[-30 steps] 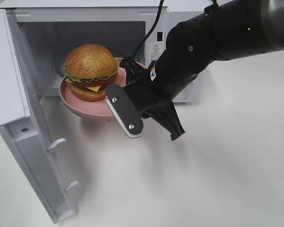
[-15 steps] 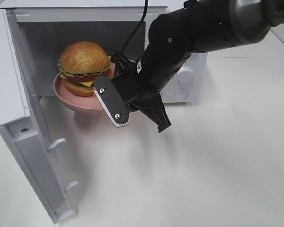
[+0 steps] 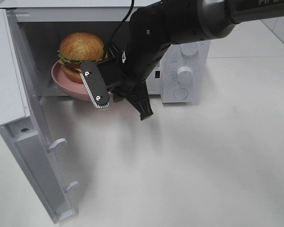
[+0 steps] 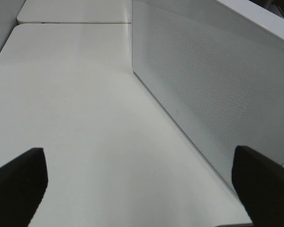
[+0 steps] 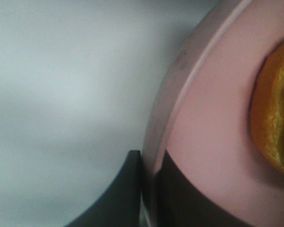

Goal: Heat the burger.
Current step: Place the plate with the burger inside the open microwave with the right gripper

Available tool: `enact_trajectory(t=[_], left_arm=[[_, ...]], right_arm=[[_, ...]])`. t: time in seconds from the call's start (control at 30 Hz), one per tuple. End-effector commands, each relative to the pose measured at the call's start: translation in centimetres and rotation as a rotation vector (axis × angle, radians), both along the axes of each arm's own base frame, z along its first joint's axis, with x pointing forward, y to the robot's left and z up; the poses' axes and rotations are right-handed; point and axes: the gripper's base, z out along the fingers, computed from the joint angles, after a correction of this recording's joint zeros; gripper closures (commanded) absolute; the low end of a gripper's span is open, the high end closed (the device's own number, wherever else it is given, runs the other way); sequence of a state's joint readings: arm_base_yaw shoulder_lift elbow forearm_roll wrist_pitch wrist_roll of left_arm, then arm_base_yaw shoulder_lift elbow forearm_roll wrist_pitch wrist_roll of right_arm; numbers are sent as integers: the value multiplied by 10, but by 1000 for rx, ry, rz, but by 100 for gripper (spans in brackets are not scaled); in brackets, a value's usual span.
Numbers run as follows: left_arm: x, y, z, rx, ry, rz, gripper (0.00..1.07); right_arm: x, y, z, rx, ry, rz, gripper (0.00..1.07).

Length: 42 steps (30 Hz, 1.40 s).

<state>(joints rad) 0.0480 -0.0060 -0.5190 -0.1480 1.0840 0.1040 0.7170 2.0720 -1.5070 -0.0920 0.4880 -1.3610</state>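
White worktop [image 4: 71, 109] fills the left wrist view, and the left gripper [image 4: 139, 182] hangs over it with its jaws spread wide and nothing between them; only the two dark tips show at the edges of that view. Just beside it runs the perforated outer face of the microwave's open door.

From the high camera, the microwave door [image 3: 19, 118] stands swung fully open on the far left, its inner face turned towards the cavity. To the right of the door, at the mouth of the open cavity, sits the burger [image 3: 81, 47], upright on a round pink plate [image 3: 66, 81]. Its domed bun, lettuce frill and tomato show above the plate's rim. Whether the plate rests on the cavity floor or is held clear of it, I cannot tell.

On the plate's right-hand rim is the right gripper [image 3: 103, 97]. The right wrist view shows its jaws nearly closed, clamped on the thin pink rim, with the edge of the bun close by. Behind it, the black right arm [image 3: 180, 21] reaches in from the upper right, passing across the front of the microwave's control panel [image 3: 184, 82], where two white knobs show.
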Motion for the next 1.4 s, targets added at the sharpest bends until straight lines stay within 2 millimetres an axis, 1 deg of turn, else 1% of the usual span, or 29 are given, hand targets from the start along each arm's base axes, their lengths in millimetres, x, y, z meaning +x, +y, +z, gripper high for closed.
enact_trajectory(t=[0.03, 0.23, 0.37, 0.63, 1.13, 1.4], left_arm=[[-1, 0, 0, -3, -26, 0, 9], [-1, 0, 0, -3, -26, 0, 9], [-1, 0, 0, -3, -26, 0, 9], [-1, 0, 0, -3, -26, 0, 9], [-1, 0, 0, -3, -26, 0, 9], [-1, 0, 0, -3, -26, 0, 9]], right_arm=[[14, 9, 17, 61, -82, -33, 107], [24, 14, 16, 56, -107, -51, 107], [32, 20, 11, 66, -113, -84, 107], [45, 27, 9, 73, -144, -101, 107], [66, 41, 1, 84, -179, -130, 107], [72, 37, -8, 79, -172, -142, 107]])
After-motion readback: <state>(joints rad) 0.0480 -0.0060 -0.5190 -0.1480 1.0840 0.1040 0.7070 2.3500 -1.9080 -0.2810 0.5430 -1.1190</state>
